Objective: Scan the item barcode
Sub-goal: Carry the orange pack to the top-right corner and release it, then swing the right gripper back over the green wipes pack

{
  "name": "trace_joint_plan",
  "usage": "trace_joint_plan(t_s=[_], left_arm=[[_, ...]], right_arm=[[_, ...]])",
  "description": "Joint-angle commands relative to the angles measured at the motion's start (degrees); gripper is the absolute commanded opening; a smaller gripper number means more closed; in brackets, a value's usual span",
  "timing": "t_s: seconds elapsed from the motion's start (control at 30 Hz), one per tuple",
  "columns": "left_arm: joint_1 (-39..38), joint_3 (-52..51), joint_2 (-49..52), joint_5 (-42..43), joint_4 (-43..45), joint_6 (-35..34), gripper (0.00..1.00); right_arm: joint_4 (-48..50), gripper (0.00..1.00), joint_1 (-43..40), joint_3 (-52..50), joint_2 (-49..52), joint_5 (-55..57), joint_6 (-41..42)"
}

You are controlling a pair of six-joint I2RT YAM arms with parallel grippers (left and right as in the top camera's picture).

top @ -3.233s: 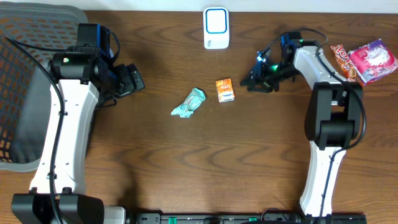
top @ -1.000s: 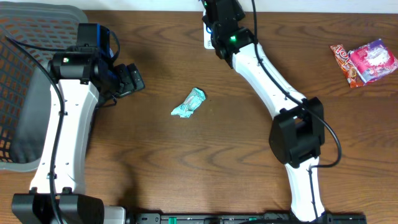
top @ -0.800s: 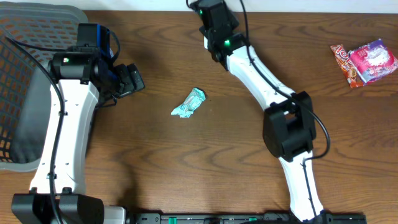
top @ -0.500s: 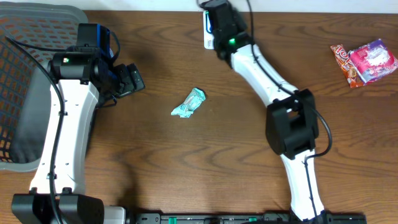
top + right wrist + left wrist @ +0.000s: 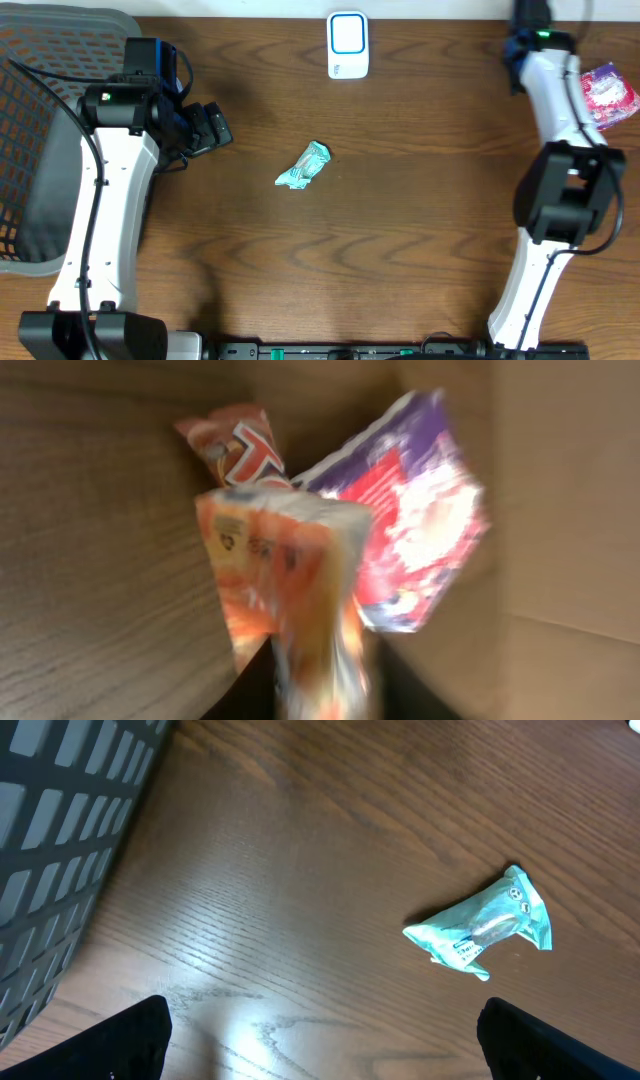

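**Overhead view**
- The scanner stands alone at the far edge of the table, well apart from both sets of fingers.
- The left gripper is spread wide and holds nothing. The teal packet lies ahead of its fingers, near but not touching. You may judge that item not yet picked up.
- The basket sits behind the left fingers.
- The right arm reaches to the far right corner, and its fingers are hidden beneath it. It covers part of the purple packet.

**Left wrist view**
- The left fingers are wide apart at the lower corners, with bare wood between them.
- The teal packet lies flat beyond them, toward the right-hand finger. You cannot see a barcode on it.

**Right wrist view**
- An orange packet hangs just in front of the right gripper.
- A red packet and the purple packet lie on the table beyond the orange one.
- The frame is blurred and the fingers are only dark shapes at the bottom edge. You cannot tell whether they grip the orange packet or are letting it go.
- Judgement: the orange packet is at the pile, far from the scanner, so it looks to be at the put-down stage. You cannot tell whether its code has been read.
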Motion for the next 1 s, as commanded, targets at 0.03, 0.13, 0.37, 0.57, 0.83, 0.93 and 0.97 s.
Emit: trace_joint_plan(t_s=[0.03,0.13,0.37,0.57,0.83,0.93,0.97], left_arm=[[0.24,0.11,-0.42,-0.5,-0.15,0.11,0.98],[0.24,0.11,-0.42,-0.5,-0.15,0.11,0.98],[0.24,0.11,-0.42,-0.5,-0.15,0.11,0.98],[0.24,0.11,-0.42,-0.5,-0.15,0.11,0.98],[0.24,0.11,-0.42,-0.5,-0.15,0.11,0.98],[0.24,0.11,-0.42,-0.5,-0.15,0.11,0.98],[0.24,0.11,-0.42,-0.5,-0.15,0.11,0.98]], right_arm=[[-0.83,0.46,-3.48,0.2,-1.95,-12.22,9.53],[-1.38,0.57,-4.28,0.2,-1.97,-16.48,12.17],[-2.32,0.57,-1.64,0.2,-5.09,-30.21,14.69],[-6.14,0.59,4.24,0.2,-8.63,-64.92,17.68],[-13.51,0.69,18.82,-0.2,-7.52,-72.78,17.68],[-14.29,0.91,25.44,-0.7,-7.3,-70.01,17.68],[-14.71,0.98,27.87,-0.83,-7.19,-68.46,17.68]])
